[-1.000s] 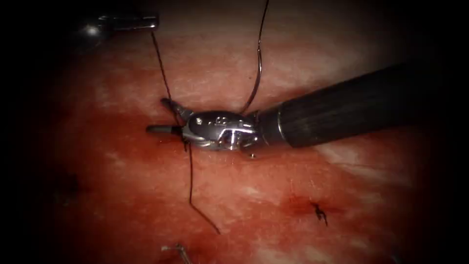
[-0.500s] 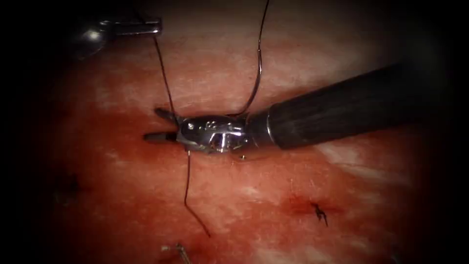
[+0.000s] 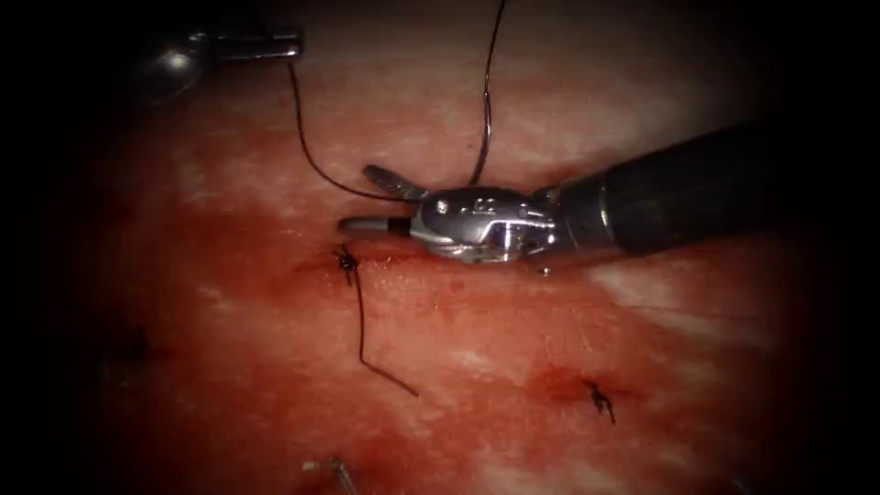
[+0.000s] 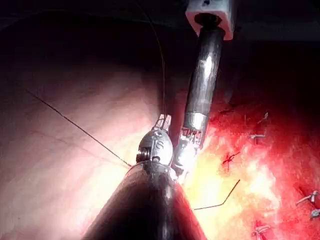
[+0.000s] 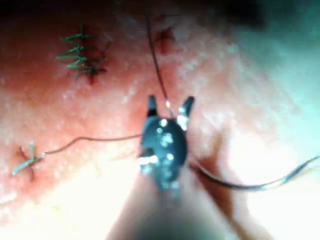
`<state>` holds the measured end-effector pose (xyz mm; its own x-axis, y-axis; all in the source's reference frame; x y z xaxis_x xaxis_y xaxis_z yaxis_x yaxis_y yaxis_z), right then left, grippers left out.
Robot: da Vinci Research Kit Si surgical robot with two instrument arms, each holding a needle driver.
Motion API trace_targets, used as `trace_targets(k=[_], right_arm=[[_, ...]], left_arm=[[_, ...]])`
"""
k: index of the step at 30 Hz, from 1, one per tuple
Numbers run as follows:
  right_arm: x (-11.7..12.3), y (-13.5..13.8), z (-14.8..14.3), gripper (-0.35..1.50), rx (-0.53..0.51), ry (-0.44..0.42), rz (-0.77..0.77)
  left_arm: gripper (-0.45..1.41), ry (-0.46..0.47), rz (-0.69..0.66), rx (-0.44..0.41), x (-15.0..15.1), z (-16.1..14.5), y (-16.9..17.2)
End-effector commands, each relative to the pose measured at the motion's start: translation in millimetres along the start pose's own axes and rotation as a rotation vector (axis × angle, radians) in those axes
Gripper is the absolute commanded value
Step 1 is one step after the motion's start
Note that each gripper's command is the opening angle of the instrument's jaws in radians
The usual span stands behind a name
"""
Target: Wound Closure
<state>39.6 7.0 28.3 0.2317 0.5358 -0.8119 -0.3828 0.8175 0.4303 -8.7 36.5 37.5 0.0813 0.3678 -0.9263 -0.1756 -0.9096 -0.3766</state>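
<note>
Right arm: dark shaft entering from the endoscope view's right, wrist nearly level, right end effector (image 3: 367,197) with jaws parted, pointing left, gripping nothing.
Left arm: left end effector (image 3: 275,43) at the upper left edge, jaws closed on the thread (image 3: 307,147).

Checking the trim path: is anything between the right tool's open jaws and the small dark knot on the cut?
Nothing visible: only bare red tissue separates the right tool, jaws open, holding nothing, from the small dark knot. The left tool holds the slack dark thread, which reaches those jaws from above.
</note>
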Motion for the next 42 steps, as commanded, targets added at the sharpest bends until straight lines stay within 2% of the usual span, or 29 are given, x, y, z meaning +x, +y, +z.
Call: trace_targets(k=[1,3,6,9,17,24,25,26,28,29,30,32,35,39,42], right_arm=[[-0.2,0.6,-2.1,1.41,-0.009,0.009,0.003],[0.0,1.2,-4.1,1.43,-0.032,0.017,0.0],[-0.4,2.1,-8.6,1.43,-0.081,0.033,0.011],[-1.0,2.4,-10.5,1.43,-0.102,0.031,0.006],[-2.6,2.8,-13.1,1.43,-0.159,0.011,0.001],[-3.5,3.2,-13.9,1.43,-0.19,0.001,-0.001],[-3.6,3.2,-13.8,1.43,-0.195,0.0,-0.002],[-3.8,3.1,-13.7,1.43,-0.202,-0.001,-0.003],[-4.4,3.0,-13.3,1.45,-0.211,-0.004,-0.007],[-4.6,2.9,-13.1,1.45,-0.212,-0.006,-0.008],[-4.9,2.8,-12.8,1.45,-0.212,-0.013,-0.011],[-5.2,2.5,-12.4,1.45,-0.205,-0.027,-0.016],[-5.6,2.1,-11.8,1.45,-0.193,-0.047,-0.021],[-5.8,1.8,-11.7,1.45,-0.189,-0.045,-0.023],[-5.9,1.7,-11.7,1.45,-0.189,-0.044,-0.024]], left_arm=[[-0.45,-0.003,0.0,0.005,-1.1,0.7,-0.6],[-0.45,-0.006,0.001,0.011,-2.0,1.0,-1.5],[-0.45,-0.021,0.008,0.036,-5.2,2.0,-4.6],[-0.45,-0.024,-0.006,0.05,-7.8,3.0,-6.5],[-0.45,-0.067,-0.077,0.068,-16.8,5.8,-11.1],[-0.45,-0.1,-0.178,0.116,-24.4,4.9,-15.8],[-0.35,-0.106,-0.207,0.136,-25.2,4.7,-16.3],[0.05,-0.114,-0.245,0.16,-26.2,4.5,-16.7],[0.71,-0.12,-0.296,0.191,-27.5,4.0,-16.9],[0.89,-0.129,-0.313,0.21,-28.1,3.7,-16.8],[1.0,-0.135,-0.332,0.217,-28.4,3.5,-16.7],[1.1,-0.152,-0.34,0.225,-28.6,2.8,-16.1],[1.15,-0.178,-0.344,0.227,-27.7,1.8,-14.5],[1.15,-0.196,-0.36,0.229,-25.5,0.3,-11.5],[1.11,-0.214,-0.307,0.214,-23.6,-1.1,-8.2]])
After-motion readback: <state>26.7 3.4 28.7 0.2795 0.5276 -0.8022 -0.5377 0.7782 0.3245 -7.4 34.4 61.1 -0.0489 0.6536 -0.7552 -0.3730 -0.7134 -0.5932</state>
